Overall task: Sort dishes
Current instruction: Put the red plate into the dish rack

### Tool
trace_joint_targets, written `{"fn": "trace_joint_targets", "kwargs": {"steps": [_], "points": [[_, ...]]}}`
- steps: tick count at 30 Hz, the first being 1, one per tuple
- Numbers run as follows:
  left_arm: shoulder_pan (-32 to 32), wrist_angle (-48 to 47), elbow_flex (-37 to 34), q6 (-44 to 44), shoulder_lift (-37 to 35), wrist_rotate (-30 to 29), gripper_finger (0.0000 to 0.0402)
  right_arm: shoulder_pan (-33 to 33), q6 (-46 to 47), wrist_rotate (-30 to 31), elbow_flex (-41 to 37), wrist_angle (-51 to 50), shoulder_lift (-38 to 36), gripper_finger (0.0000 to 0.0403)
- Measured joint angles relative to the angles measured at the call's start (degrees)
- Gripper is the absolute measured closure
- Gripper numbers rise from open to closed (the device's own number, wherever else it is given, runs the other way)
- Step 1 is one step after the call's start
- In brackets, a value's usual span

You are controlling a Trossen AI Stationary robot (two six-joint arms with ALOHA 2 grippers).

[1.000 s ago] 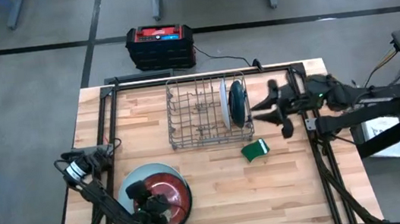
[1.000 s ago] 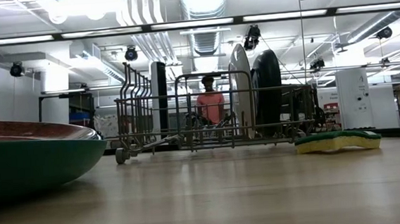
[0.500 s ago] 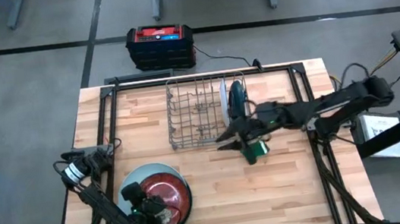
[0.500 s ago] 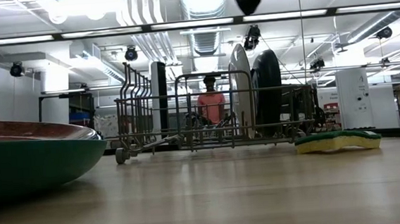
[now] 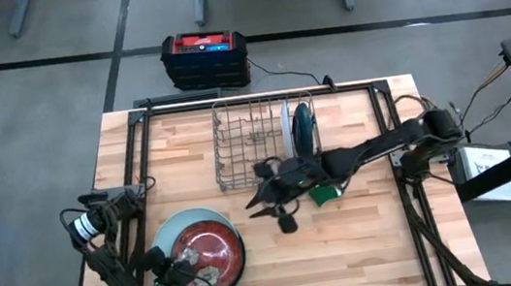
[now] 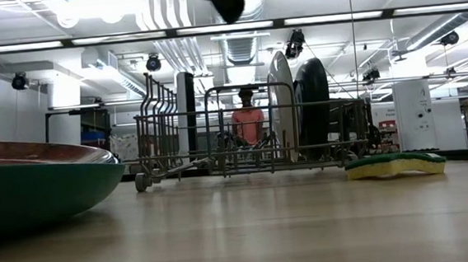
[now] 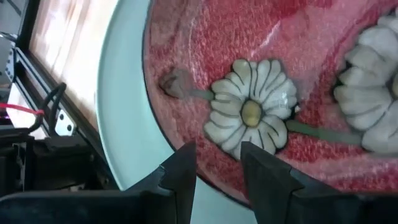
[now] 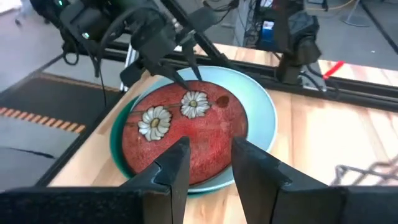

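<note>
While wire rack (image 5: pixel 254 147) stands behind, sponge (image 5: pixel 326 191) lies nearby.

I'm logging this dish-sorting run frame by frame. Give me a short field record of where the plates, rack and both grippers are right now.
stack: red-brown daisy plate lies on top of the pale blue plate, near the table's front left
rack: grey wire rack holds a thin white plate and a dark teal plate, both upright
sponge: green sponge beside the rack
left gripper: open, over the stack's front edge
right gripper: open, in the air between rack and stack
</note>
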Motion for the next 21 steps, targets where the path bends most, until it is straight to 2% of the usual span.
{"fn": "trace_joint_targets", "kwargs": {"steps": [6, 11, 21], "points": [[0.03, 1.7, -1.79, -1.32, -0.06, -0.64, 0.0286, 0.96, -1.4, -0.2, 5.49, -0.04, 7.01, 0.0288], [0.03, 6.14, -5.39, -2.26, -0.11, -0.92, 0.0286, 0.79, -1.4, 0.1, 7.9, 0.53, 9.93, 0.028], [0.05, 8.92, -10.62, -4.52, -0.22, -8.19, 0.0286, 0.78, 0.61, 0.65, 12.76, 0.63, 16.24, 0.0268]]}}
